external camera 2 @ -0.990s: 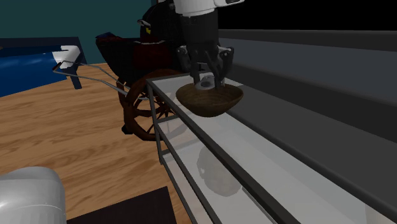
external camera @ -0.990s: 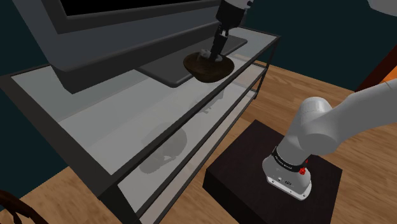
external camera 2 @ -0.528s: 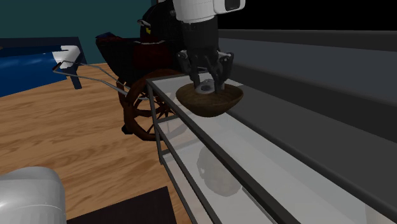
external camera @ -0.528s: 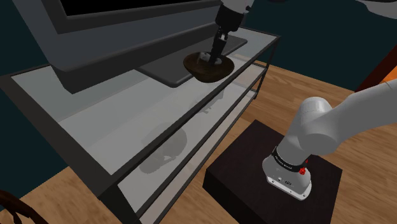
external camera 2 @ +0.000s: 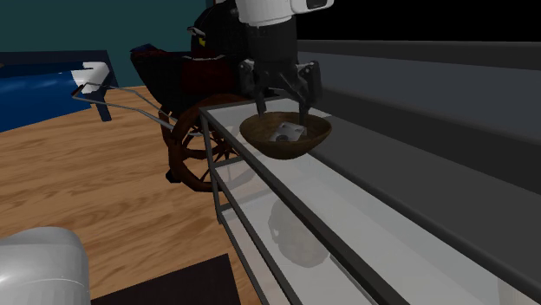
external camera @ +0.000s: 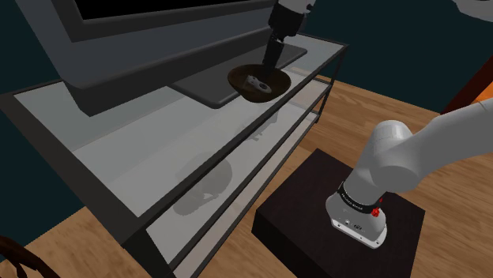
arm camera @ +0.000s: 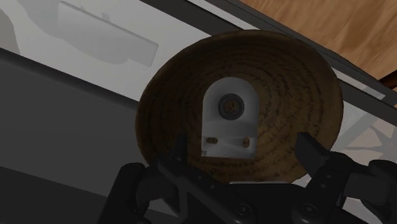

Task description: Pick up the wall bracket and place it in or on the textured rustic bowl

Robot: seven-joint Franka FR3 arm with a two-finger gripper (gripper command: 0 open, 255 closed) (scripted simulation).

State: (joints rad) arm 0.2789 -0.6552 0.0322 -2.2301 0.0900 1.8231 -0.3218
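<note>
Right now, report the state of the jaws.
Gripper: open, jaws apart above the brown bowl, holding nothing; the white wall bracket lies loose in the bowl.

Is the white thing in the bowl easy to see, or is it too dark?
Wrist view: the white bracket stands out bright and sharp against the brown bowl. Shoulder view: the whole scene is dim, and the bracket is just a small pale spot. Second exterior view: it looks greyer, sitting low inside the bowl.
</note>
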